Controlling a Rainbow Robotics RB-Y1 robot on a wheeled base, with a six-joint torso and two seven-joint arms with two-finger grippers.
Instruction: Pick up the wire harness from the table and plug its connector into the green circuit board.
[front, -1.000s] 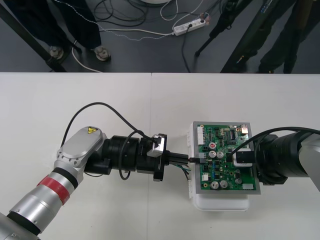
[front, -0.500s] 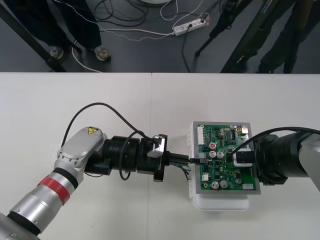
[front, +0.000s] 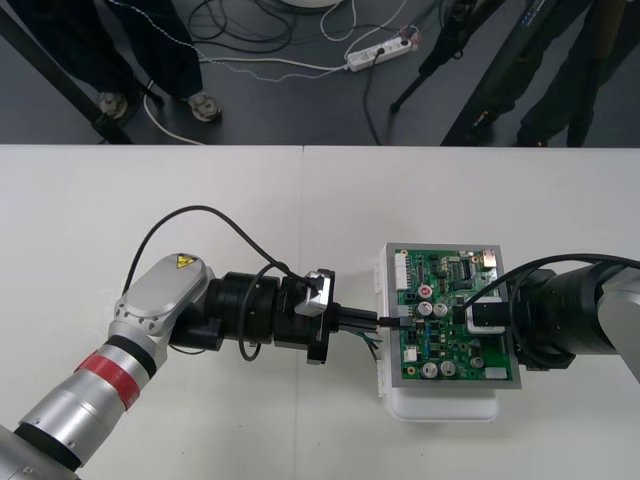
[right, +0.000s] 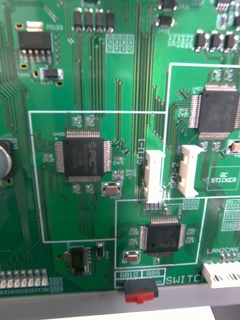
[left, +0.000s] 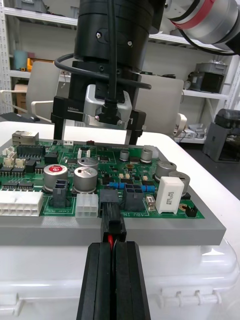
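One harness plug (left: 112, 219) at the edge of the green circuit board (front: 452, 297), within the clenched left tool (left: 114, 247); right tool (left: 99, 136) released above.

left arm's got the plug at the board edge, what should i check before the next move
1. Left end effector shut on the harness: ok, its red wire shows in the grip.
2. Plug squarely meets the near edge of the green circuit board: ok.
3. Plug fully seated: cannot tell.
4. Right end effector clear of the plug: ok, it is open over the board's far side.
5. Board level on its white base: ok.
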